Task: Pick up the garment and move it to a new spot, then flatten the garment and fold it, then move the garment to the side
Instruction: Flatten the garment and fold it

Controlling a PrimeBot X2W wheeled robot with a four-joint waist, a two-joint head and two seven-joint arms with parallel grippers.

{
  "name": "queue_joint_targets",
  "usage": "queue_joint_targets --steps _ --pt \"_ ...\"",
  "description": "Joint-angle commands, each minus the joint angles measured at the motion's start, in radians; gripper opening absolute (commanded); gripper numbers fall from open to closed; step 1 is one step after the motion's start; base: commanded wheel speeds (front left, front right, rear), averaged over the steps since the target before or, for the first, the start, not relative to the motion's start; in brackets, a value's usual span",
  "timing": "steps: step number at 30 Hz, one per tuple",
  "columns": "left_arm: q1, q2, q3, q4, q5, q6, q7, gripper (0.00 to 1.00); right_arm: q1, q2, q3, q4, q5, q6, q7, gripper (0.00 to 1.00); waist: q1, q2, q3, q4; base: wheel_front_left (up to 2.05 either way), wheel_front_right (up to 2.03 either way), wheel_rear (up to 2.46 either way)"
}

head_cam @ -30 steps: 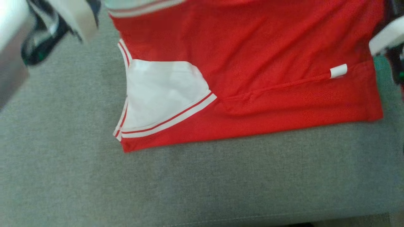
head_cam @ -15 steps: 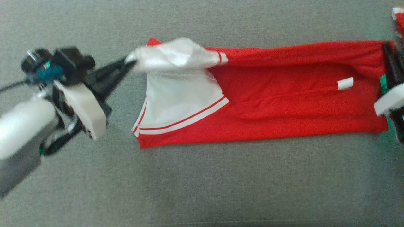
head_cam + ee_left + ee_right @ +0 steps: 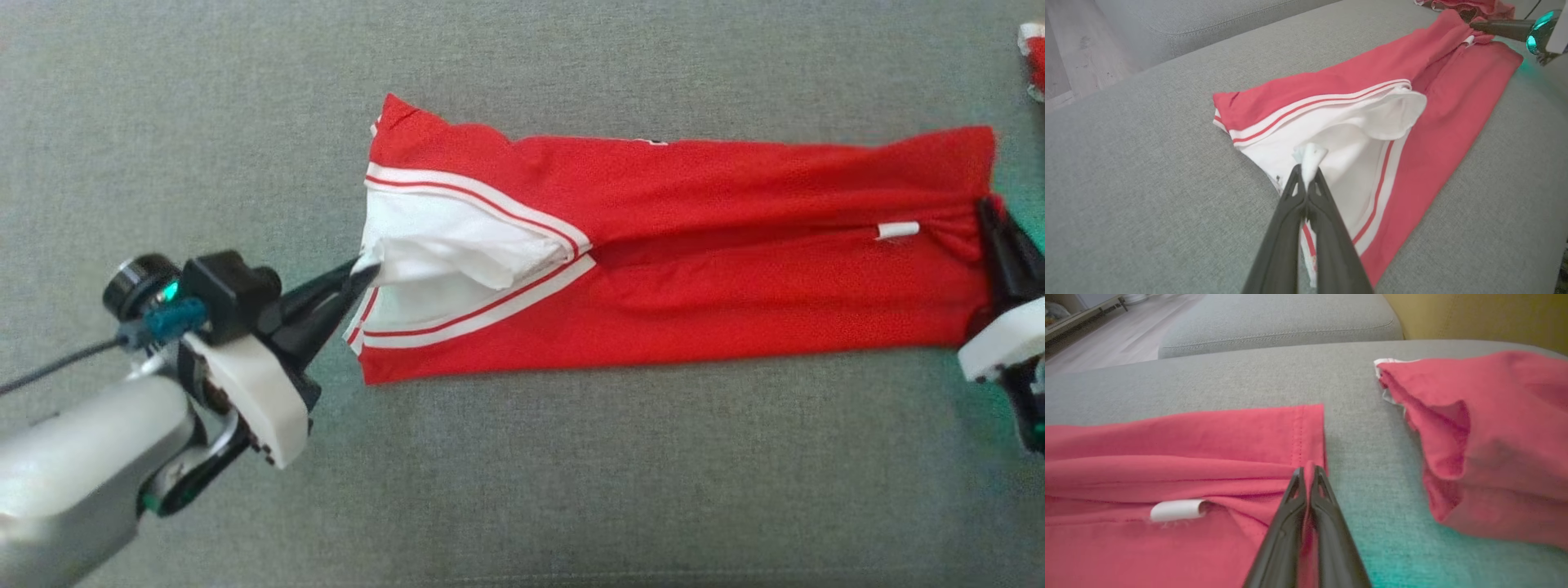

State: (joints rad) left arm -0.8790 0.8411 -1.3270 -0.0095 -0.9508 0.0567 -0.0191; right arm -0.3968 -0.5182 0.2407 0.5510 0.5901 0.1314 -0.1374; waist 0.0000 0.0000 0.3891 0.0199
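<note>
– Lying in a long strip across the grey fabric sofa cushion [image 3: 571,490]: a red jersey garment with white striped trim [image 3: 694,269].

– And the hands?

– At one end the left hand [image 3: 365,274] pinches the white sleeve edge; at the other, the right hand [image 3: 1306,472] is closed on the red hem. Nearby, apart from the hem, lies a crumpled red cloth [image 3: 1494,437].

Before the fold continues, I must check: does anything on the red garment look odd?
Yes. At the left end of the garment, the white fabric bulges in a loose fold where the left pincer pinches it, and a crease runs toward the white tag.
</note>
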Motion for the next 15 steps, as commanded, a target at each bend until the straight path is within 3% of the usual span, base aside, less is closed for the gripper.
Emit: queue_joint_targets --steps 1,2,3,4,10,15 --pt "0.001 0.028 0.047 -0.012 -0.004 0.016 -0.028 0.00 0.034 -0.004 -0.021 -0.041 -0.019 -0.001 0.013 0.31 0.0000 0.0000 -0.003 0.002 0.00 0.00 0.00" --pt "0.012 0.015 0.050 -0.002 -0.008 0.028 -0.044 0.06 0.043 0.007 -0.042 -0.047 -0.029 -0.001 0.017 1.00 0.0000 0.0000 -0.008 0.004 0.00 0.00 0.00" --pt "0.024 0.001 0.054 0.009 -0.007 0.043 -0.065 0.78 0.051 0.021 -0.066 -0.053 -0.039 -0.001 0.015 1.00 0.0000 0.0000 -0.013 0.006 0.00 0.00 0.00" --pt "0.039 -0.017 0.061 0.022 -0.008 0.063 -0.096 1.00 0.062 0.038 -0.088 -0.058 -0.047 -0.001 0.013 1.00 0.0000 0.0000 -0.021 0.007 0.00 0.00 0.00" --pt "0.182 -0.166 0.151 0.116 0.010 0.233 -0.238 1.00 0.165 0.152 -0.231 -0.111 -0.132 -0.001 -0.051 1.00 0.0000 0.0000 -0.088 0.019 0.00 0.00 0.00" --pt "0.369 -0.309 0.355 0.093 0.166 0.347 -0.242 1.00 0.245 0.263 -0.335 -0.172 -0.186 -0.001 -0.079 1.00 0.0000 0.0000 -0.149 0.036 0.00 0.00 0.00"
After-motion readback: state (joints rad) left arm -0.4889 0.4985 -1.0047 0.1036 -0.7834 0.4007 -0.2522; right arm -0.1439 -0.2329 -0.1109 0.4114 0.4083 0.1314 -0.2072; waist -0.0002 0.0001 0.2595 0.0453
